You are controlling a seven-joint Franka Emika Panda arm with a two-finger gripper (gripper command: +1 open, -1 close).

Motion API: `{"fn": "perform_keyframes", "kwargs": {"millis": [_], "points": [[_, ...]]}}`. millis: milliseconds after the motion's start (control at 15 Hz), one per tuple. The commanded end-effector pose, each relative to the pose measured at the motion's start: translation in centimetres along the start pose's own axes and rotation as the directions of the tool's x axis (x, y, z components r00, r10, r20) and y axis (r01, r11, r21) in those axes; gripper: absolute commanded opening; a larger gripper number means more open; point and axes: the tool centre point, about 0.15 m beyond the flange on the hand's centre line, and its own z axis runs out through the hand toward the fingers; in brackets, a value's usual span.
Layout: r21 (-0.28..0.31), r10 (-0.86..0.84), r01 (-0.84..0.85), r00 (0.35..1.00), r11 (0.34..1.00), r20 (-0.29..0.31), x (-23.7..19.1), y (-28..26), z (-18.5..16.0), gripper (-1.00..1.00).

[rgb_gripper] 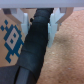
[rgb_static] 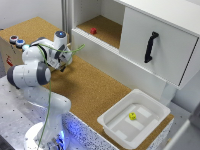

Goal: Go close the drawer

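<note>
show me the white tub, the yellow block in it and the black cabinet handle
white tub (rgb_static: pixel 116 105): exterior view, on its far rim
yellow block (rgb_static: pixel 132 116): exterior view, on its top face
black cabinet handle (rgb_static: pixel 150 47): exterior view, on the middle of the grip

A white robot arm (rgb_static: pixel 37 75) with grey joints stands over a speckled tan cork table (rgb_static: pixel 92 90). A white cabinet panel (rgb_static: pixel 157 42) carries a black handle (rgb_static: pixel 150 47). A white tub (rgb_static: pixel 116 125) holds a small yellow block (rgb_static: pixel 132 116). A small red block (rgb_static: pixel 93 31) sits on the cork shelf (rgb_static: pixel 107 30).
</note>
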Motion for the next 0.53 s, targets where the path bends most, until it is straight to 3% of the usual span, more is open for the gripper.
{"fn": "perform_keyframes", "kwargs": {"millis": [0,200,467], "points": [[-0.002,0.008,-0.008,0.996,1.000,-0.090,0.3,-2.1,2.2,1.00],[-0.006,0.045,-0.046,0.983,0.999,-0.177,0.1,-0.8,-1.7,1.00],[-0.010,0.097,-0.103,0.965,0.995,-0.243,-0.2,1.1,-5.0,1.00]]}}
